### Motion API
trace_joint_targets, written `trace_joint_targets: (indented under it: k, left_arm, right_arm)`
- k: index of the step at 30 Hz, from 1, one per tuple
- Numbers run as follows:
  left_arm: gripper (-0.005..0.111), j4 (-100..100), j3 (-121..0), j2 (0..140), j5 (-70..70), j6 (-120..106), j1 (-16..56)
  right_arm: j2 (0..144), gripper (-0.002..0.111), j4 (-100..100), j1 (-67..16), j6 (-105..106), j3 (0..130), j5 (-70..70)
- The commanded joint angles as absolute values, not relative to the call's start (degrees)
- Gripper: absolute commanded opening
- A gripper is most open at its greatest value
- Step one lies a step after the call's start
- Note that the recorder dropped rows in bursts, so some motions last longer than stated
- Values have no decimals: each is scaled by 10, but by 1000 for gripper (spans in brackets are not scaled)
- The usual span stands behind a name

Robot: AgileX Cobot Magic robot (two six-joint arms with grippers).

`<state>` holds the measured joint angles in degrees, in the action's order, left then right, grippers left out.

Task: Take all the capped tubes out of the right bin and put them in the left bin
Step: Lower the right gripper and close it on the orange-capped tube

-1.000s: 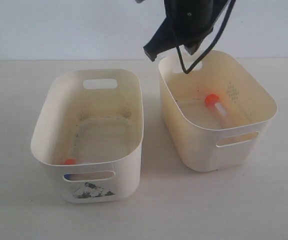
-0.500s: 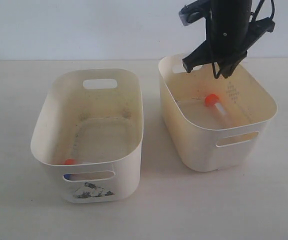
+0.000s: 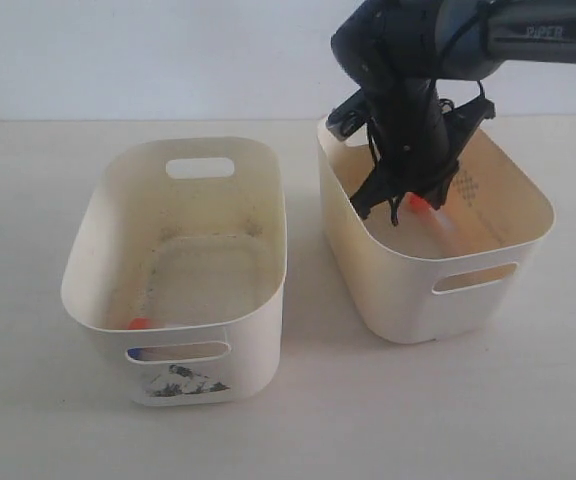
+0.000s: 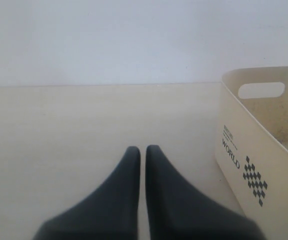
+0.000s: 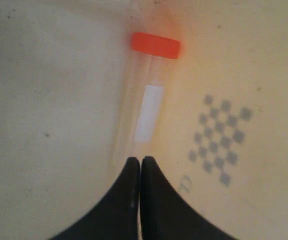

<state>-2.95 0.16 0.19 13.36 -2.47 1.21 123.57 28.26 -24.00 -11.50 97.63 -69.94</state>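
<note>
The right gripper [image 5: 140, 160] is hanging low inside the yellowish bin [image 3: 528, 195], its two black fingers pressed together with nothing between them. The one tube [image 5: 143, 102] I can see in this bin is lying flat on the floor straight ahead of the fingertips. Its bottom end is still some way below them and its orange cap [image 5: 155, 45] is pointing away, so its long axis is running nearly in line with the fingers. To my eye the jaws are going to need spreading and sliding forward to straddle its width. The left gripper [image 4: 142, 148] is idling beside the whiter bin [image 4: 249, 160], also closed and empty, much farther off.
</note>
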Motion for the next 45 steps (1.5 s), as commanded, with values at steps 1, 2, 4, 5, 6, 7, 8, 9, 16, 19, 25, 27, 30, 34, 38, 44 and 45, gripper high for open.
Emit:
trace_joint_targets:
  k: [1, 2, 4, 5, 6, 7, 8, 9, 16, 19, 25, 27, 30, 34, 38, 44, 45]
  left_arm:
    - [4, -30, 0, 0, 133, -20, 11]
    - [4, -30, 0, 0, 133, -20, 11]
    - [4, -30, 0, 0, 133, -20, 11]
    - [4, -30, 0, 0, 133, -20, 11]
    - [4, -30, 0, 0, 133, -20, 11]
    - [4, -30, 0, 0, 133, -20, 11]
    - [4, -30, 0, 0, 133, -20, 11]
    - [4, -30, 0, 0, 133, -20, 11]
    - [4, -30, 0, 0, 133, -20, 11]
    - [4, -30, 0, 0, 133, -20, 11]
    - [4, -30, 0, 0, 133, -20, 11]
    - [4, -30, 0, 0, 133, -20, 11]
    - [4, -30, 0, 0, 133, -20, 11]
    - [4, -30, 0, 0, 133, -20, 11]
    - [4, -30, 0, 0, 133, -20, 11]
    - [4, -30, 0, 0, 133, -20, 11]
    - [4, -30, 0, 0, 133, -20, 11]
  right_arm:
    - [1252, -1, 302, -240, -128, 974, -700]
    - [1254, -1, 304, -240, -130, 974, -700]
    - [1258, -1, 305, -240, -130, 974, -700]
    - [1263, -1, 305, -239, -130, 974, -700]
    - [1264, -1, 306, -239, -130, 974, -700]
    - [1265, -1, 306, -239, -130, 974, -700]
    - [1265, -1, 305, -239, -130, 974, -700]
    - [1265, -1, 304, -239, -129, 974, -700]
    - [1265, 36, 283, -239, -108, 974, -700]
    - [1265, 73, 273, -239, -111, 974, -698]
    - [1265, 77, 273, -239, -132, 974, -671]
    - [1265, 77, 273, -239, -134, 974, -661]
    - [1265, 77, 273, -239, -142, 974, -655]
    - [1265, 77, 273, -239, -157, 974, -654]
    - [1265, 77, 273, -239, -161, 973, -650]
    - [1273, 77, 275, -239, -161, 973, -644]
    - [1277, 77, 275, -237, -161, 973, -647]
